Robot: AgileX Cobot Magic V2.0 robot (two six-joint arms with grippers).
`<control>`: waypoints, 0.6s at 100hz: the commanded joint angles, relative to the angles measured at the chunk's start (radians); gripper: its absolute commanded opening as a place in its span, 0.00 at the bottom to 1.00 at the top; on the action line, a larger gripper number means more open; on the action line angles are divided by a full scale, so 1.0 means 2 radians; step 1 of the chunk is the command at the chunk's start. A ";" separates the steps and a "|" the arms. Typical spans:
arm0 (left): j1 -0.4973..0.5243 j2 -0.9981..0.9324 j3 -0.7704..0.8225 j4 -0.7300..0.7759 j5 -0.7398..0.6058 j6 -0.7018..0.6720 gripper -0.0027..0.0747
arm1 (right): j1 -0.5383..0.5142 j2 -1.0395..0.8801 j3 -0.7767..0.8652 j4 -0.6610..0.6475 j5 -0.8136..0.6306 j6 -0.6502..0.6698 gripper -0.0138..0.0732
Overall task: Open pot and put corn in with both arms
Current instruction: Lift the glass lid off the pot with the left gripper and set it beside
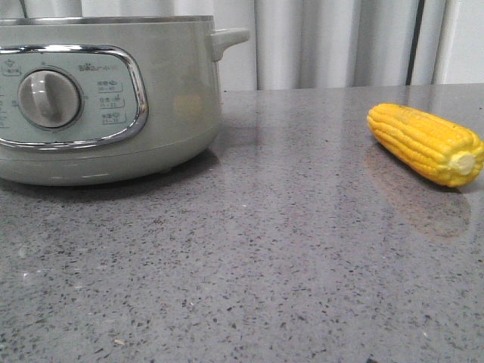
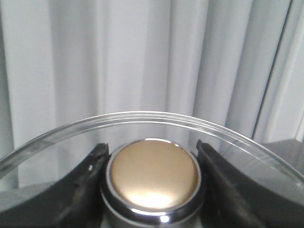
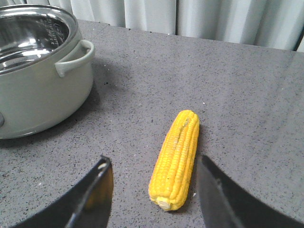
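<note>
The pale grey-green pot (image 1: 174, 98) stands at the left of the table. In the right wrist view the pot (image 3: 42, 90) is open and its steel inside shows. My left gripper (image 2: 152, 161) is shut on the gold knob (image 2: 153, 173) of the glass lid (image 2: 142, 116), which it holds up in front of the curtain. The yellow corn (image 1: 427, 142) lies on the table at the right, stub end toward me. My right gripper (image 3: 153, 160) is open and hovers over the corn (image 3: 176, 156), which lies between the fingers, nearer one of them. Neither gripper shows in the front view.
The grey speckled table top (image 1: 265, 249) stretches between pot and corn. A pale curtain (image 1: 333, 41) hangs behind the table. The pot's side handle (image 3: 76, 57) points toward the corn.
</note>
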 commanded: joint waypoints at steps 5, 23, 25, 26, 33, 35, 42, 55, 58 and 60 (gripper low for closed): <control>0.045 -0.060 -0.026 0.001 -0.046 -0.002 0.09 | -0.001 -0.001 -0.019 0.000 -0.034 -0.003 0.56; 0.161 -0.107 -0.023 0.003 0.018 -0.002 0.09 | -0.001 -0.001 -0.019 0.000 -0.034 -0.003 0.56; 0.172 -0.109 -0.023 0.004 0.026 -0.002 0.09 | -0.001 -0.001 -0.019 0.000 -0.034 -0.003 0.56; 0.182 -0.111 -0.023 0.004 0.028 -0.002 0.09 | -0.001 -0.001 -0.019 0.000 -0.034 -0.003 0.56; 0.236 -0.117 -0.023 0.004 0.053 -0.002 0.09 | -0.001 -0.001 -0.019 0.000 -0.034 -0.003 0.56; 0.252 -0.118 -0.022 0.004 0.061 -0.002 0.09 | -0.001 -0.001 -0.019 0.000 -0.034 -0.003 0.56; 0.303 -0.120 -0.022 0.004 0.080 -0.002 0.09 | -0.001 -0.001 -0.019 0.000 -0.034 -0.003 0.56; 0.365 -0.120 -0.010 0.003 0.092 -0.002 0.09 | -0.001 -0.001 -0.019 0.000 -0.034 -0.003 0.56; 0.372 -0.120 -0.003 0.003 0.085 -0.002 0.09 | -0.001 -0.001 -0.019 0.000 -0.035 -0.003 0.56; 0.376 -0.119 0.002 0.003 0.081 -0.002 0.09 | -0.001 -0.001 -0.019 0.000 -0.035 -0.003 0.56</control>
